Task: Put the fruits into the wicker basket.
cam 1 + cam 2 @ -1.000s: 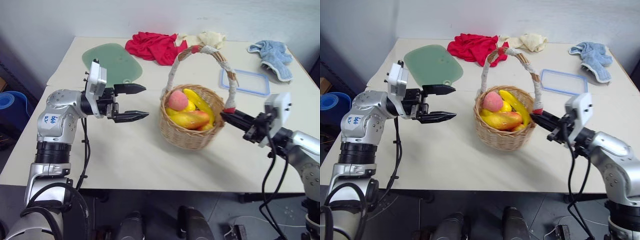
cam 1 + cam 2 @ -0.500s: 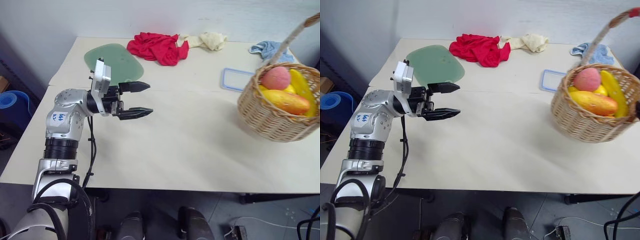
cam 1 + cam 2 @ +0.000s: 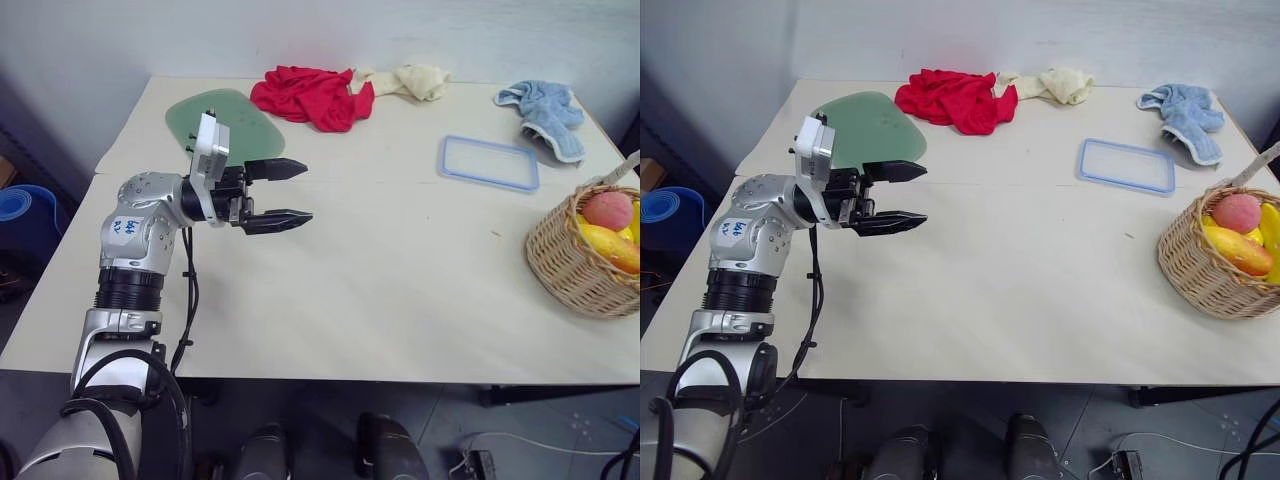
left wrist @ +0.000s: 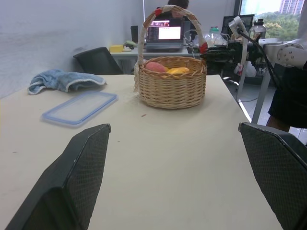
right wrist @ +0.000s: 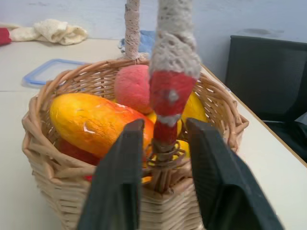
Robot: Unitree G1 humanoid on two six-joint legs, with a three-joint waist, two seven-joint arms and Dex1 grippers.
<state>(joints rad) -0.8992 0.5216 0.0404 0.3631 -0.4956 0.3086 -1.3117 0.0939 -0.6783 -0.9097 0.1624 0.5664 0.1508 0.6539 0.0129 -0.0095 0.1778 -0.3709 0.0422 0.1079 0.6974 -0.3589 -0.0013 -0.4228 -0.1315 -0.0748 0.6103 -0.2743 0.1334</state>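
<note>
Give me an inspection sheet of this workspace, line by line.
Surface: cream table, bare in the middle.
Job's things: wicker basket at the table's right edge; mango and peach inside, with yellow fruit.
Clutter: green board, red cloth, cream cloth, blue towel, blue-rimmed tray along the far side.
Grippers: left gripper over the table, jaws open, empty; right gripper, jaws on either side of the basket handle's base.
Cables: black cable along the left arm.
Surroundings: desk and chairs beyond the table.
</note>
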